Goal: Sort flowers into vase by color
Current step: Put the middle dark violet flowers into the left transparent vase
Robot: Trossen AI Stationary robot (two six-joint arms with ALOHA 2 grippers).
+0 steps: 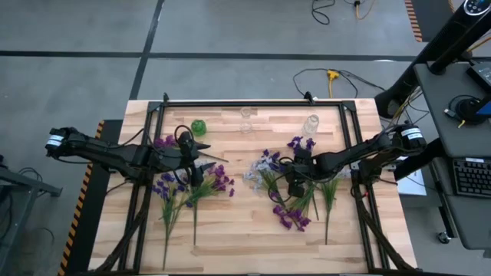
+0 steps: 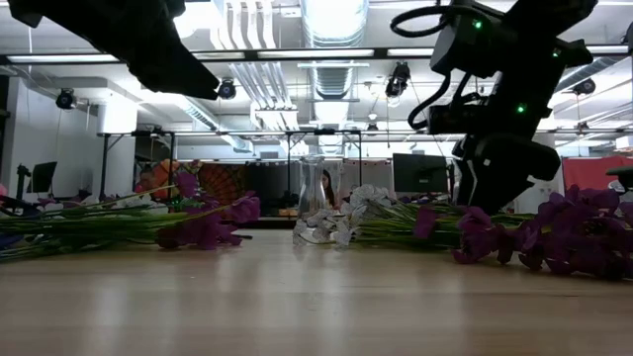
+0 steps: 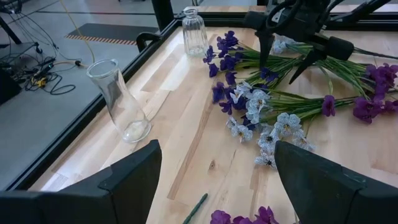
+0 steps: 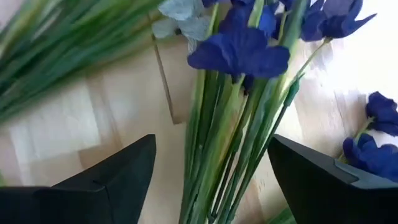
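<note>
The slim artificial flowers lie in two loose heaps on the pale wooden table (image 1: 230,230): a left heap of magenta-purple and dark violet sprigs (image 1: 188,188) with long green stems running toward the near edge, and a right heap (image 1: 295,195) mixing whitish pale-blue blossoms (image 3: 273,124), dark blue-violet blossoms (image 3: 224,59) and magenta-purple blossoms (image 3: 373,93). The right gripper (image 1: 295,182) is low over the right heap; in its wrist view a bundle of green stems (image 4: 230,143) topped by a dark blue bloom (image 4: 239,53) runs through the gap between its two dark fingers (image 4: 112,180), which stand wide on either side of the stems, and no contact with them can be made out. The left gripper (image 1: 193,165) hangs above the left heap with its fingers (image 3: 134,177) spread wide and holding nothing. At the far side of the table stand clear glass vessels: a smooth flared carafe-like vase (image 3: 118,99) and a small ribbed bottle vase (image 3: 194,32), both upright and apart from the flowers. A small round green object (image 1: 199,126) sits near the far left of the table, just beyond the left gripper.
</note>
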